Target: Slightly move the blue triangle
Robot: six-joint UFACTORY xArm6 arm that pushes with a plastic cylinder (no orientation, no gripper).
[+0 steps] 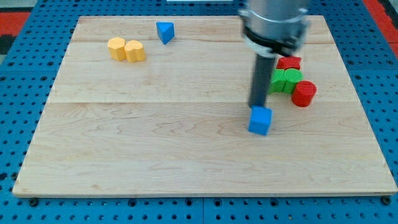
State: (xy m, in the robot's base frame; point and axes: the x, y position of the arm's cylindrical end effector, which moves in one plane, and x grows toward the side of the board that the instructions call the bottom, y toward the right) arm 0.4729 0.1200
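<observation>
Blue triangle block (165,31) sits near the upper left of the pale wooden worktop (155,143), well apart from my tip (256,107), which touches a blue cube (260,120) right of centre. No pincer shows.

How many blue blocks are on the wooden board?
2. The blue triangle is near the view's top, right of the yellow blocks. The blue cube is right of centre, at my tip. The rod might hide others.

The blue triangle (165,31) lies near the board's top edge, left of centre, seemingly flat.
</observation>
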